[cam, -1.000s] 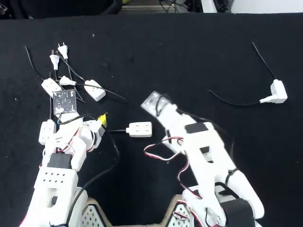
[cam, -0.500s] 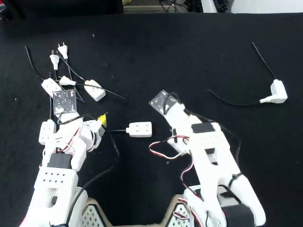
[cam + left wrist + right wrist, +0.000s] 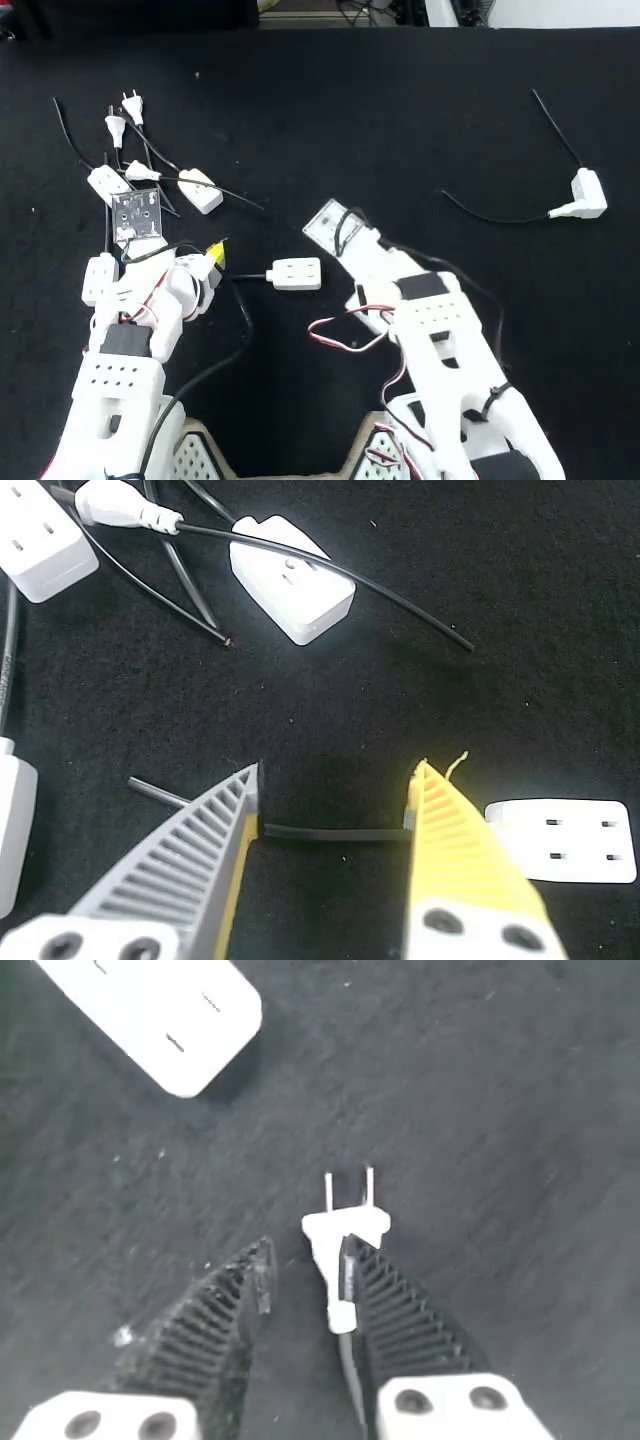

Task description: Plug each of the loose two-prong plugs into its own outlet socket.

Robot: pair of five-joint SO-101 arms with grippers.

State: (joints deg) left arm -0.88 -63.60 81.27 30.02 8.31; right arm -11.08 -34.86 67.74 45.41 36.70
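Plugs [image 3: 116,126] are lying loose among sockets [image 3: 200,190] at the table's [image 3: 400,110] left. Left fingers [image 3: 215,850] are gaping, straddling a black cord [image 3: 335,833]. Centre, a white strip [image 3: 296,273] is lying. Right fingers [image 3: 400,1310] are standing parted, one plug [image 3: 345,1228] leaning on one finger, unpinched. Another plug [image 3: 585,193] is lying far right. Probably light, rigid, slippery; gripping the body suits, prongs free. No writing is showing legibly.

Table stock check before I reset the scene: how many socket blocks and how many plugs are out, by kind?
Socket blocks: 5
Plugs: 5
Total: 10
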